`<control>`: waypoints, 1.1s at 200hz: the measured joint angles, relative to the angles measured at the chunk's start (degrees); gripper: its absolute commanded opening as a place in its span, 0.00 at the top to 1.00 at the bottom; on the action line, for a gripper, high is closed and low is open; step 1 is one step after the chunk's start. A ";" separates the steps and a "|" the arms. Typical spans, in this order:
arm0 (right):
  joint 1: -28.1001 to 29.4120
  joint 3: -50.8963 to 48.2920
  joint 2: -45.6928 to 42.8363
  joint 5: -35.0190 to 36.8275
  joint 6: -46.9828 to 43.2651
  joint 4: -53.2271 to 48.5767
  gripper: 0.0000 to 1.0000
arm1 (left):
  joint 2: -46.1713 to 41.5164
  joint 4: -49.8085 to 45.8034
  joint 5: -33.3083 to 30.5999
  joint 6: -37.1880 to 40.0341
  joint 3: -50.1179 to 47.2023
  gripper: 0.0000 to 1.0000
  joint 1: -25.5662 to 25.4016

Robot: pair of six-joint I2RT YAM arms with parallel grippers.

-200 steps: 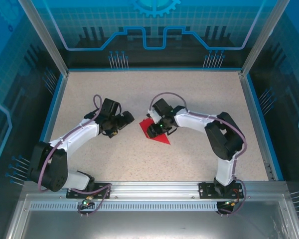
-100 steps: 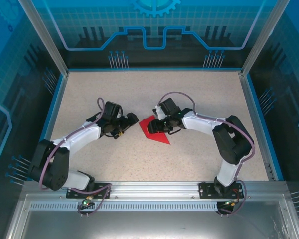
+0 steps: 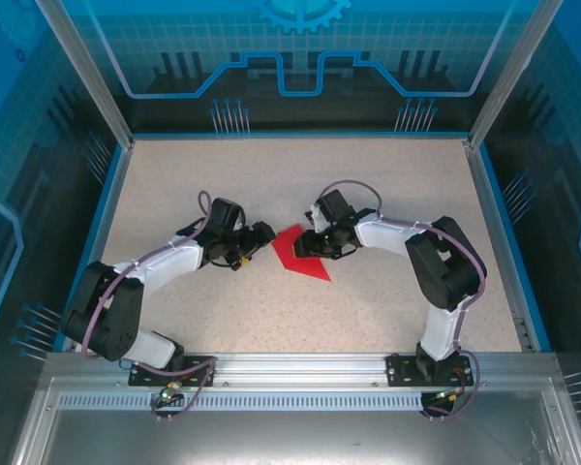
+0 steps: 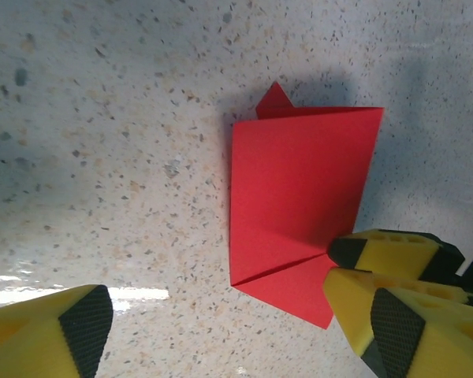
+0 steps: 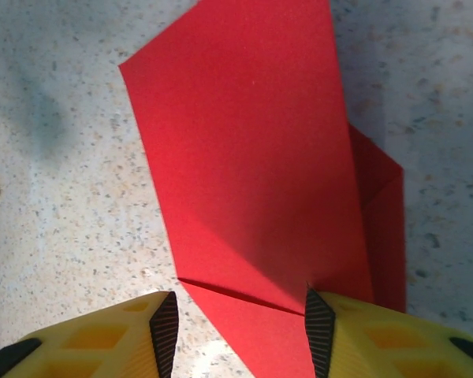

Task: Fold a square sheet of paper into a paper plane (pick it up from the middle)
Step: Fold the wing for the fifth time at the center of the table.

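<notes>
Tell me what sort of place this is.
Probably a robot lab or demo cell: a speckled table walled by blue printed panels, with two arms bolted to a rail and red paper between them.

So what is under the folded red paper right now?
The speckled table shows all round the paper, and a second red layer pokes out from beneath its top flap. Anything under the middle is covered by the sheet itself.

Matt red square sheet of paper (image 5: 252, 157), crisply creased, speckled semi-gloss surface (image 5: 55, 205), right claw (image 5: 240, 331) fingers (image 5: 378, 350) yellow plastic, pads (image 5: 164, 327) ribbed black
</notes>
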 measured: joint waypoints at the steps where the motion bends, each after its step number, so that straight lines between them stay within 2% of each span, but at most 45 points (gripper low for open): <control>1: -0.02 -0.04 0.00 -0.02 0.00 0.02 0.51 | 0.02 0.04 0.02 -0.04 0.00 0.14 0.00; 36: -1.68 -1.31 1.01 -1.22 0.24 0.37 0.51 | 2.34 2.56 2.25 -1.95 0.00 0.22 -1.36; 95: -4.61 -3.19 1.75 -7.52 2.58 4.74 0.52 | 7.80 8.85 6.49 -7.23 -0.15 0.48 -5.44; 157: -8.13 -6.29 2.34 -15.61 6.64 11.21 0.53 | 13.55 11.52 7.91 -10.71 0.24 0.59 -7.41; 220: -8.85 -7.08 2.45 -17.38 7.72 13.05 0.53 | 16.22 12.83 8.44 -11.61 3.17 0.70 -7.91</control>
